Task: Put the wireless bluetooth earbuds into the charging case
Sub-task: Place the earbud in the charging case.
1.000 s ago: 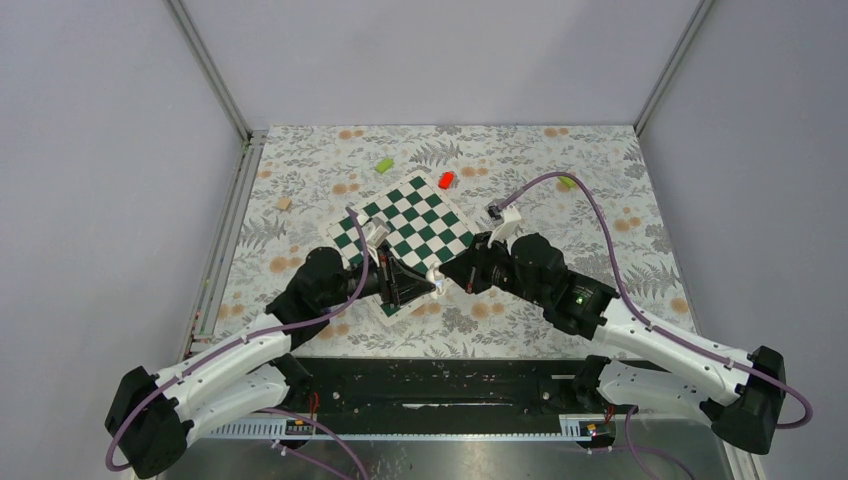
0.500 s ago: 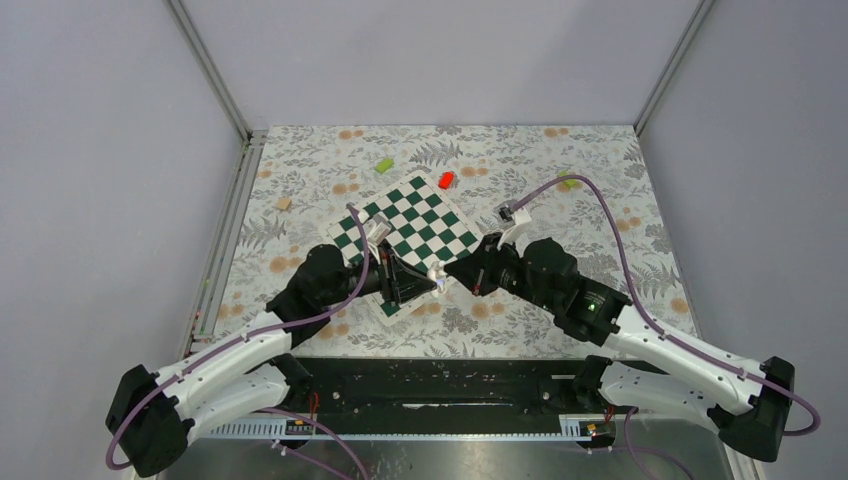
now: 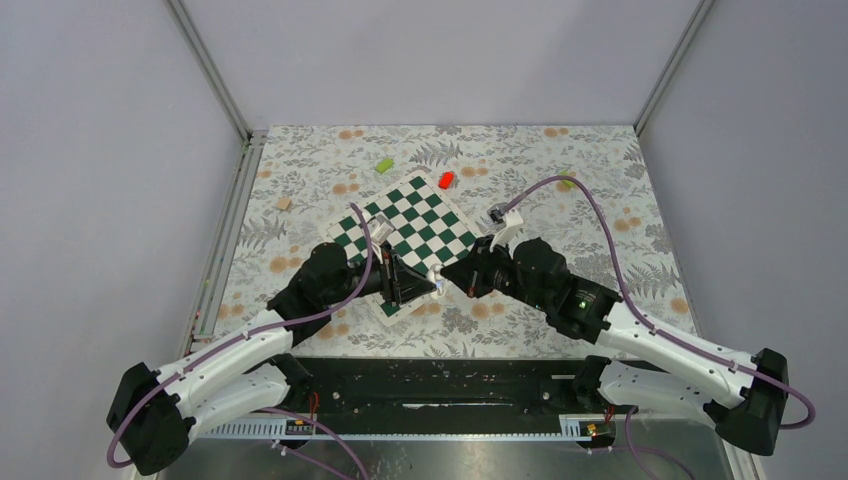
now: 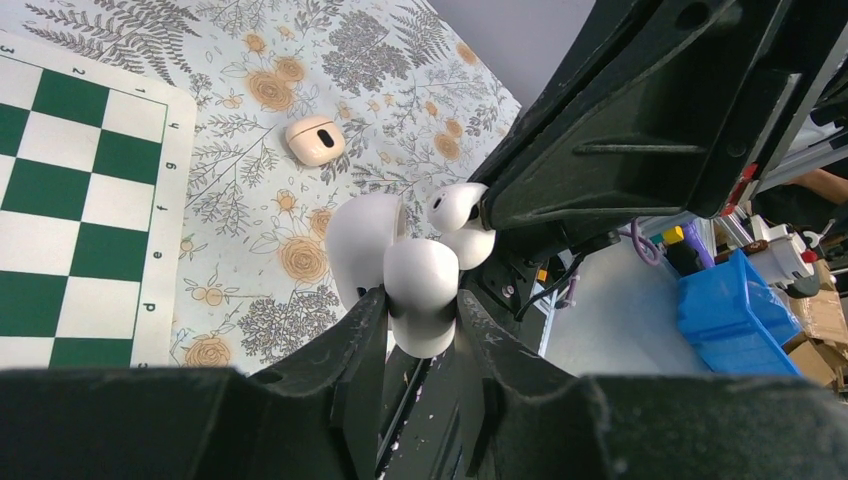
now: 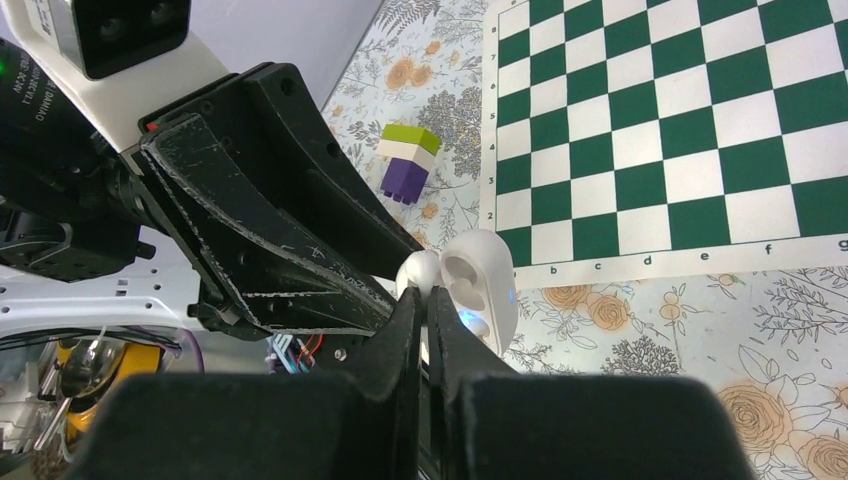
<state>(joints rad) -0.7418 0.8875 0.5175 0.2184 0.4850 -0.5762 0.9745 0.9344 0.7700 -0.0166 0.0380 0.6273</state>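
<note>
Fingers (image 4: 350, 370) of the left gripper (image 4: 420, 300) are clamped on the white case (image 4: 360, 235), lid open, by the chessboard's (image 5: 660, 130) near edge. An earbud (image 5: 418, 268) is pinched in the closed right gripper (image 5: 422, 295) at the case's hollow. A beige piece (image 4: 315, 140) is seen farther off on the flowered cloth (image 4: 400, 80).

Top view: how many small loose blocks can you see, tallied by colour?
Green blocks: 2
Red block: 1
Tan block: 1
Total: 4
</note>
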